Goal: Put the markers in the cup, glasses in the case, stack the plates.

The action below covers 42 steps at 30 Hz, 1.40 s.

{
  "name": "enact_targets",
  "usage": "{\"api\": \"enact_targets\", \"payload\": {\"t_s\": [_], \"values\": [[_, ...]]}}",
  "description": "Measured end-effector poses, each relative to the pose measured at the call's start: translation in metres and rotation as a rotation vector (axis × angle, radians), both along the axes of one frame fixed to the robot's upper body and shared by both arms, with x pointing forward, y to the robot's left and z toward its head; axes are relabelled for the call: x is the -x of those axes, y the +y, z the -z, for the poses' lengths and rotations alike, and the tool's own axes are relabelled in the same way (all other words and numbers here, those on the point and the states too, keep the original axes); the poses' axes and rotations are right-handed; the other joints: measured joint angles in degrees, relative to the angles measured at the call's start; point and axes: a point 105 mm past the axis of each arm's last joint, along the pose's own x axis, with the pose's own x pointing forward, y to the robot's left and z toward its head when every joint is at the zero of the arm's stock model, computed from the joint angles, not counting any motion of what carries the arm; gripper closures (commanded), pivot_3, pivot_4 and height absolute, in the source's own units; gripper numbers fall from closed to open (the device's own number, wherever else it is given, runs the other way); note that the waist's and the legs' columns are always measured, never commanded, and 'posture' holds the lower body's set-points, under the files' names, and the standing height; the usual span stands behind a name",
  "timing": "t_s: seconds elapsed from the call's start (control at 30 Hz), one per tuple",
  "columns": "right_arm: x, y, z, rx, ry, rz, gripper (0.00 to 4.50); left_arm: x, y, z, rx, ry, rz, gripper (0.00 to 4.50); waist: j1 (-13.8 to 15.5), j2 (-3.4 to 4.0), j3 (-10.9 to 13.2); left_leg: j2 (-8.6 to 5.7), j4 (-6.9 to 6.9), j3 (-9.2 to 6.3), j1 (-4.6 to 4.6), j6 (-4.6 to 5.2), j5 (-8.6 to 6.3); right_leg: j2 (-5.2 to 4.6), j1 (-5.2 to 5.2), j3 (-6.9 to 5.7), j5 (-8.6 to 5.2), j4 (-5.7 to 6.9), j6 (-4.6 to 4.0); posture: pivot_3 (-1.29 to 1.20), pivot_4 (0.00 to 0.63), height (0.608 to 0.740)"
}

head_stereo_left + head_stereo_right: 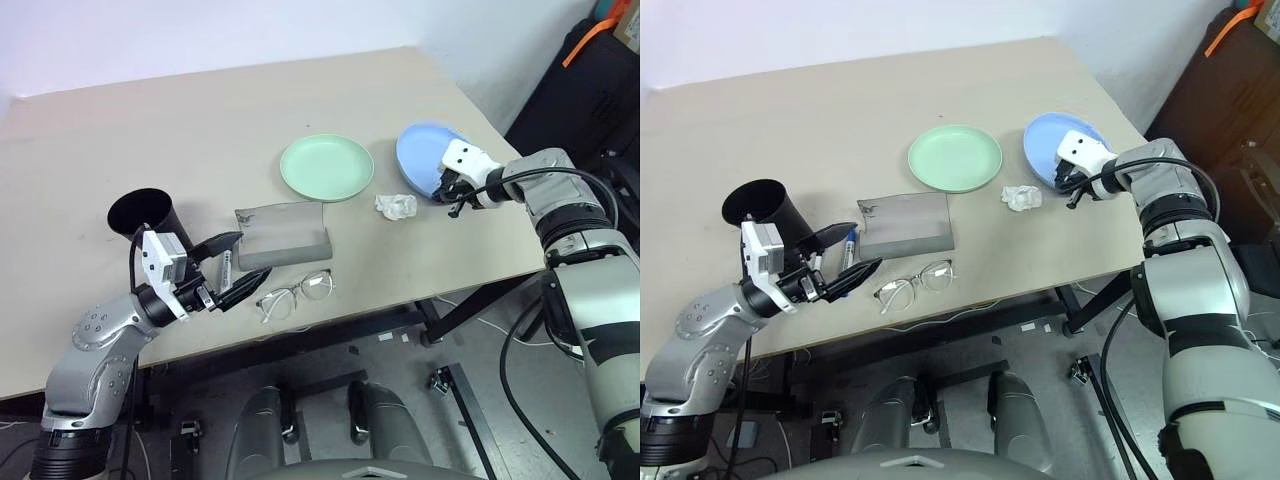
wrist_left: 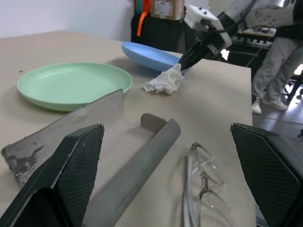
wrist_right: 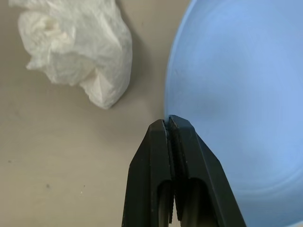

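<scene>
My right gripper (image 1: pixel 445 192) is shut on the near rim of the light blue plate (image 1: pixel 420 158), which sits tilted at the table's right edge; the right wrist view shows the fingertips (image 3: pixel 161 130) pinched together on that rim. The light green plate (image 1: pixel 326 166) lies flat to its left. My left gripper (image 1: pixel 245 262) hangs open just above the front of the table, left of the glasses (image 1: pixel 295 293) and the open grey case (image 1: pixel 283 234). A marker with a blue cap (image 1: pixel 850 243) lies between its fingers' line and the case. The black cup (image 1: pixel 145 213) stands upright behind that hand.
A crumpled white tissue (image 1: pixel 396 206) lies between the two plates, close to the right gripper. The table's front edge (image 1: pixel 400 305) runs just below the glasses. Dark bags (image 1: pixel 580 90) stand beyond the right edge. In the left wrist view a person's legs (image 2: pixel 279 71) stand past the table.
</scene>
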Motion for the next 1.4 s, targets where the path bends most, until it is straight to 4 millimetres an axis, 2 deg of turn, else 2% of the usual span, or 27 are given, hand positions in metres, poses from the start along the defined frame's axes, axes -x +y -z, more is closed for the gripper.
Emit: {"api": "enact_targets", "payload": {"t_s": [0.13,0.23,0.33,0.4,0.47,0.67,0.73,0.83,0.93,1.2,1.4], "values": [[-0.003,0.005,-0.017,-0.045,-0.057,-0.012,4.48,0.001,0.002,0.003,0.002,-0.001,0.005,0.0,-0.01,0.05,0.03,0.0,-0.01,0.02,-0.02,0.0,0.0,0.0,-0.06,0.04,0.0,0.0,0.0,0.0,0.15,0.719],[-0.009,0.022,-0.046,-0.118,-0.154,-0.052,4.48,0.001,0.003,0.004,0.002,-0.004,0.011,0.0,-0.16,0.08,0.05,0.01,-0.04,0.02,-0.01,0.0,0.0,0.02,-0.1,0.07,0.0,0.01,-0.01,0.0,0.15,0.719],[-0.013,0.062,-0.072,-0.192,-0.243,-0.154,4.48,0.001,0.003,0.005,0.001,-0.005,0.014,0.0,-0.82,0.09,0.03,0.07,-0.07,-0.01,0.04,0.0,0.0,0.11,-0.08,0.06,0.02,0.02,-0.04,0.0,0.15,0.719],[-0.013,0.09,-0.077,-0.24,-0.264,-0.217,4.48,0.001,0.003,0.004,-0.001,-0.008,0.009,0.0,-1.12,0.09,0.03,0.09,-0.12,0.0,0.04,-0.02,0.01,0.12,-0.09,0.03,0.02,0.04,-0.05,0.0,0.15,0.719],[-0.012,0.123,-0.074,-0.296,-0.263,-0.278,4.48,0.0,0.003,0.003,-0.002,-0.01,0.0,0.0,-1.38,0.1,0.03,0.09,-0.1,0.02,0.03,-0.08,0.05,0.11,-0.09,0.03,0.02,0.07,-0.05,0.0,0.15,0.719],[-0.01,0.183,-0.066,-0.356,-0.253,-0.352,4.48,-0.001,-0.003,-0.005,-0.007,-0.025,-0.015,0.0,-1.29,0.08,0.02,0.09,-0.07,0.13,0.0,-0.1,0.06,0.06,-0.06,0.02,0.03,0.07,-0.04,0.0,0.15,0.719],[-0.012,0.189,-0.056,-0.334,-0.244,-0.342,4.48,-0.001,-0.004,-0.008,-0.009,-0.026,-0.023,0.0,-1.15,0.07,0.01,0.09,-0.09,0.16,-0.01,-0.1,0.06,0.01,-0.06,-0.01,0.03,0.06,-0.04,0.0,0.15,0.719],[-0.014,0.187,-0.036,-0.254,-0.211,-0.319,4.48,0.001,-0.005,-0.011,-0.013,-0.036,-0.035,0.0,-1.2,0.07,0.02,0.09,-0.11,0.22,-0.03,-0.1,0.06,-0.03,-0.08,-0.01,0.03,0.05,-0.04,0.0,0.15,0.719],[-0.012,0.185,-0.025,-0.198,-0.167,-0.341,4.48,0.005,-0.004,-0.009,-0.021,-0.029,-0.047,0.0,-1.39,0.07,0.02,0.09,-0.16,0.21,-0.02,-0.11,0.06,0.04,-0.11,0.0,0.02,0.05,-0.04,0.0,0.15,0.719],[-0.002,0.196,-0.012,-0.156,-0.095,-0.413,4.48,0.005,-0.004,-0.012,-0.025,-0.032,-0.07,0.0,-1.42,0.07,0.02,0.39,-0.13,0.23,0.0,-0.18,0.11,0.15,-0.15,0.0,0.04,0.09,-0.08,0.0,0.15,0.719],[-0.003,0.203,-0.002,-0.156,-0.082,-0.38,4.48,-0.002,-0.011,-0.028,-0.025,-0.059,-0.073,0.0,-1.28,0.07,0.02,0.47,-0.15,0.29,-0.01,-0.19,0.11,0.17,-0.12,-0.09,0.05,0.09,-0.11,0.0,0.15,0.719]]}}
